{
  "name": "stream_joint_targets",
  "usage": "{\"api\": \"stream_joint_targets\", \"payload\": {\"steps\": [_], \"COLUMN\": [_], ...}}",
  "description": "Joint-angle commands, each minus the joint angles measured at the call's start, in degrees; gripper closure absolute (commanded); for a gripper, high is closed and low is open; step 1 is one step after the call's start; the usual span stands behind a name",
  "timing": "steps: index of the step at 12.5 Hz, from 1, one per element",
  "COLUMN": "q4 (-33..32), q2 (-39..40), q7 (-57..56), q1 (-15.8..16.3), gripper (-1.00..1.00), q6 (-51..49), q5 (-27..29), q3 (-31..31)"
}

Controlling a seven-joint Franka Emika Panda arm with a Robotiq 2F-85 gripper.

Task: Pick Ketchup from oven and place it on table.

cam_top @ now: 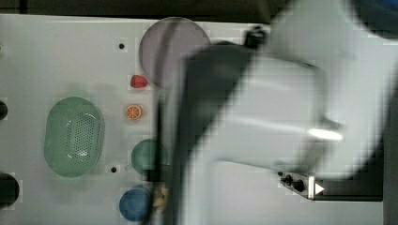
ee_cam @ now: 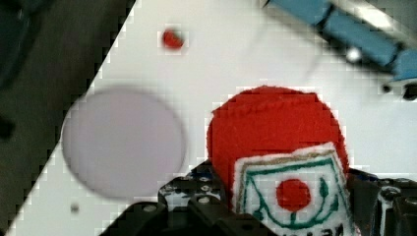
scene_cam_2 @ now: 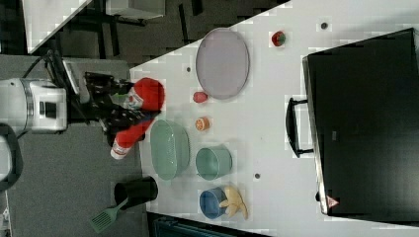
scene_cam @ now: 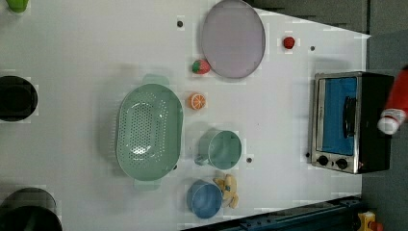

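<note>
White table (scene_cam: 86,53) carries plates and bowls; we see the gripper (scene_cam_2: 116,113) clamped on the ketchup (scene_cam_2: 141,111), held in the air off the oven (scene_cam: 346,122). Carry step in hand; next we judge it needs lowering onto a bare table patch, then release.

Ketchup (ee_cam: 275,142) looks like stitched felt — matt, fuzzy; oven (scene_cam: 347,122) frame shiny metal.

The black pincer (ee_cam: 290,206) grips the red ketchup (ee_cam: 275,142) above the white surface (ee_cam: 236,54), near a grey plate (ee_cam: 123,142) and a strawberry (ee_cam: 172,39).
</note>
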Motion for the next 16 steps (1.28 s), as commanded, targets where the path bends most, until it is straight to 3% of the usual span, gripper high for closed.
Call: {"api": "stream_joint_targets", "payload": {"steps": [1,5,10,13,14,16], "q4": [-6.7,-18.2,-35.8,-41.6,-42.4,-43.2], "q2": [0.8,0.8,2.3,5.9,7.5,10.7], "q7": [-0.6,-0.3,-0.3,-0.1,0.4,0.6], "q1": [1.7,2.0,1.8,1.8,1.8,1.8], "gripper": [-0.27,-0.27,-0.27,-0.27,-0.33,-0.74], "q6": [-0.8,6.7,27.1,38.2,41.0,43.8], "q5": [-1.1,-2.8,-2.8,-2.8,-2.7,-2.7], "q3": [4.6,6.1,4.7,4.7,4.8,4.8]}}
